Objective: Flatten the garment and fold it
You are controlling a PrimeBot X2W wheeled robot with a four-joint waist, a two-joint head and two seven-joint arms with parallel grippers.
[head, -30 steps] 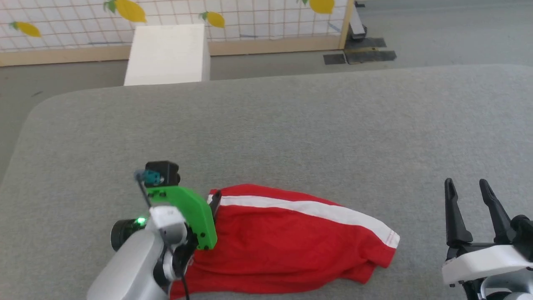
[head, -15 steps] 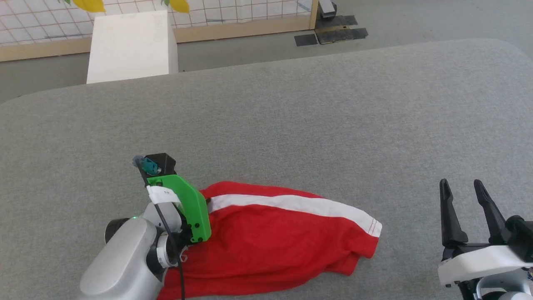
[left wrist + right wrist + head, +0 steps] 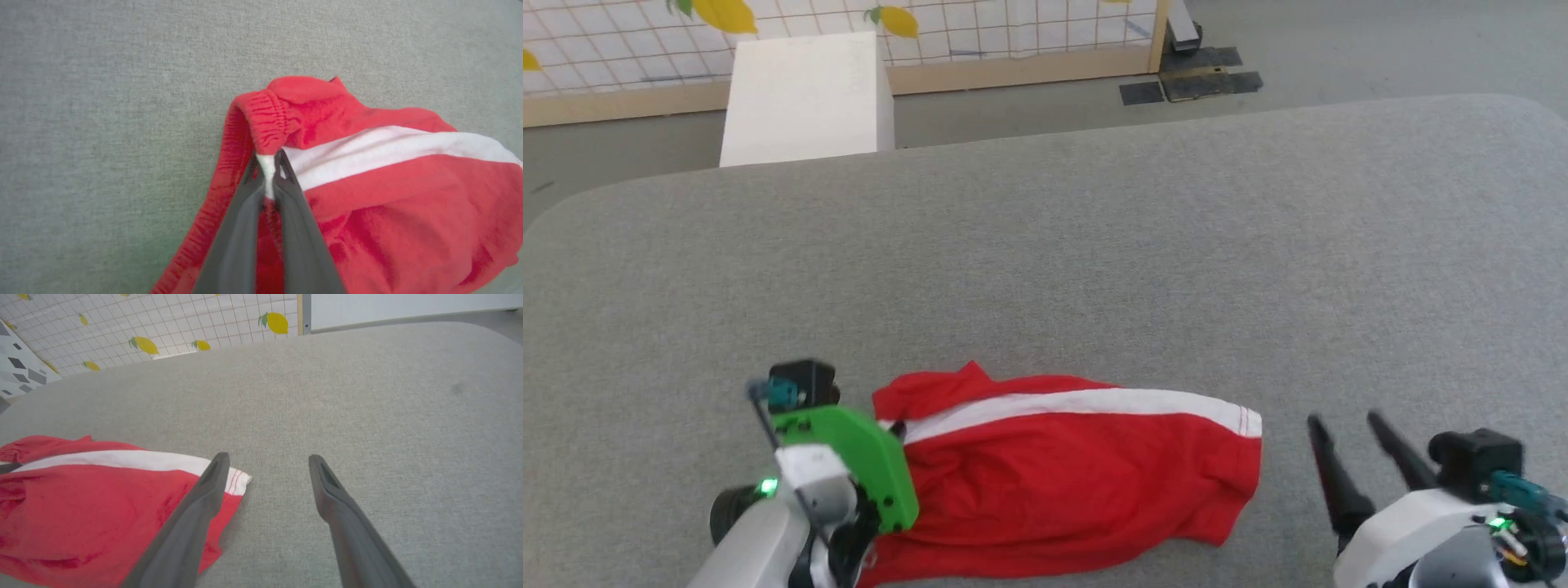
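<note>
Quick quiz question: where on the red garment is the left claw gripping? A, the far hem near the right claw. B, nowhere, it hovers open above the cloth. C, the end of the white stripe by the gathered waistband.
C: the left wrist view shows the left claw shut on the garment, pinching the white stripe at its end, just under the gathered waistband.

Head view from above, wrist views low beside the garment (image 3: pixel 1078 482).
</note>
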